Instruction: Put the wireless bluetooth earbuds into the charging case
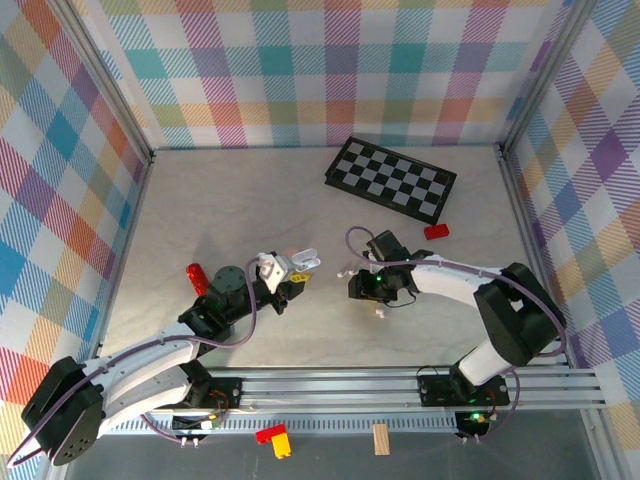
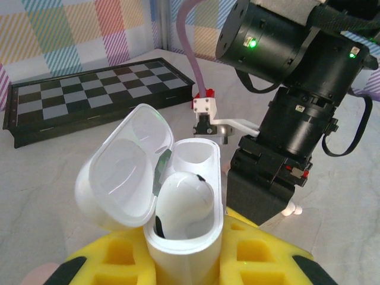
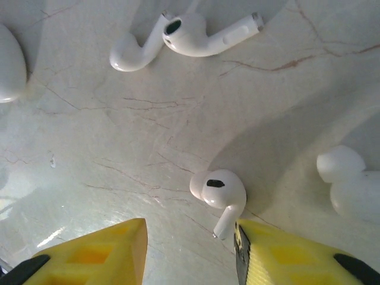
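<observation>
The left arm reaches from the near-left corner toward the middle of the bench. Its left claw is clamped on the lower body of the charging case, which is held upright off the surface. The right arm bends in from the near-right corner, its wrist pointing down. The right claw is low over the bench, well to the right of the case, jaws apart and gripping nothing.

The case's lid is hinged back. One white earbud sits in the nearer socket, and the farther socket is bare.

A loose earbud lies on the bench between the right claw's yellow fingers. Its stem is close against the right-hand one, but contact is hard to judge. Two more earbuds lie touching each other farther out.

Rounded white shapes are cut off at the right edge of the right wrist view, and another at its left edge; what they are I cannot tell. A chessboard lies toward the far edge, with a small red block near it.
</observation>
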